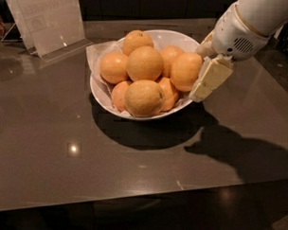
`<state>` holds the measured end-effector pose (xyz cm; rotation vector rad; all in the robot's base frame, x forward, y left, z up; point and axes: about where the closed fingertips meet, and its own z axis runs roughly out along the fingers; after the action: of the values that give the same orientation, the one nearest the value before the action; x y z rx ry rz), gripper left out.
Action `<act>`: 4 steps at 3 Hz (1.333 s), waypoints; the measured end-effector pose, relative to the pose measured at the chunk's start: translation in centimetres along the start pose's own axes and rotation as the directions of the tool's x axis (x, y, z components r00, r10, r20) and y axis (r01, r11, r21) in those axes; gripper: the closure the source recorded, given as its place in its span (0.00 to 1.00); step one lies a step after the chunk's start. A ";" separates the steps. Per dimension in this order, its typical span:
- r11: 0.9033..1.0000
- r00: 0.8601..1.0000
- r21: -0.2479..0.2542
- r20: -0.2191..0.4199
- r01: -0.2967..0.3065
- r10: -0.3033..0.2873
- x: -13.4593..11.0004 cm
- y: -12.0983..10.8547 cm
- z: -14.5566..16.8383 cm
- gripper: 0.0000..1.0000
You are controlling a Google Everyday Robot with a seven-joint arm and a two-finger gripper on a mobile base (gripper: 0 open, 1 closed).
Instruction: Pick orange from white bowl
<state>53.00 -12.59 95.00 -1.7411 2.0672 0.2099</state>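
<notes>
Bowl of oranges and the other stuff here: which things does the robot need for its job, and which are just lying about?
Needed: deep orange, white bowl, pincer at the bowl's rim beside it.
Lying about: other oranges, clear sign stand.

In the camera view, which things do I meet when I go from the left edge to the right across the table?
Clear sign stand → white bowl → orange at the bowl's right side → tool, beside the bowl's right rim.

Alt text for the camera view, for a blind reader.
The gripper hangs at the right rim of a white bowl heaped with oranges, close beside the deepest-coloured orange. The bowl stands on a glossy dark table, a clear sign holder behind it.
</notes>
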 end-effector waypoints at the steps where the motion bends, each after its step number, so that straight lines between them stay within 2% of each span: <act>1: 1.000 1.000 -0.015 0.000 0.013 -0.013 -0.7 -0.3 0.7 0.14; 2: 0.999 1.000 -0.045 0.000 0.010 -0.010 -1.1 -1.0 2.1 0.15; 3: 0.997 1.000 -0.081 -0.001 0.002 -0.002 -1.1 -1.2 3.5 0.08; 4: 0.994 1.000 -0.105 -0.005 -0.002 0.002 -1.2 -1.1 4.0 0.10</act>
<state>55.09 -10.22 92.03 -1.8022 2.0954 0.3215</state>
